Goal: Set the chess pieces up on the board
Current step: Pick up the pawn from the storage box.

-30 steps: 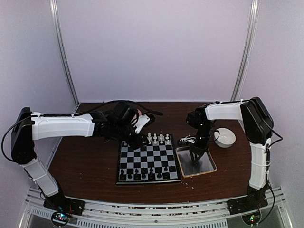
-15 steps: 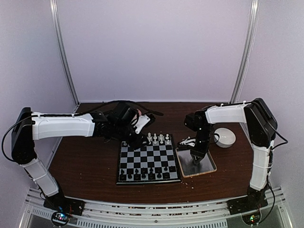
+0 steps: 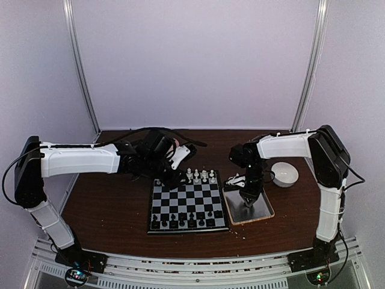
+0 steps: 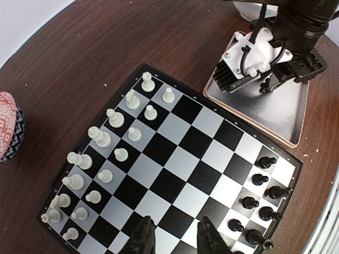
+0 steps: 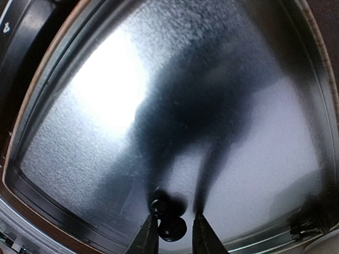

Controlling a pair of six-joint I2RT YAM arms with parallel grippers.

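On the tabletop (image 3: 108, 211) the board (image 3: 186, 201) lies central, the tray (image 3: 265, 211) at its right edge. My right hand (image 5: 176, 218), nearer than my empty, part-open left hand (image 4: 175, 235), stands narrow in the tray with 1 black chess piece (image 5: 170, 228) straight between its fingers; gripped or not, I cannot tell.

My right fingers (image 5: 149, 236) run off the bottom edge. Black piece (image 5: 169, 218) between them is blurred, kind and grip unclear
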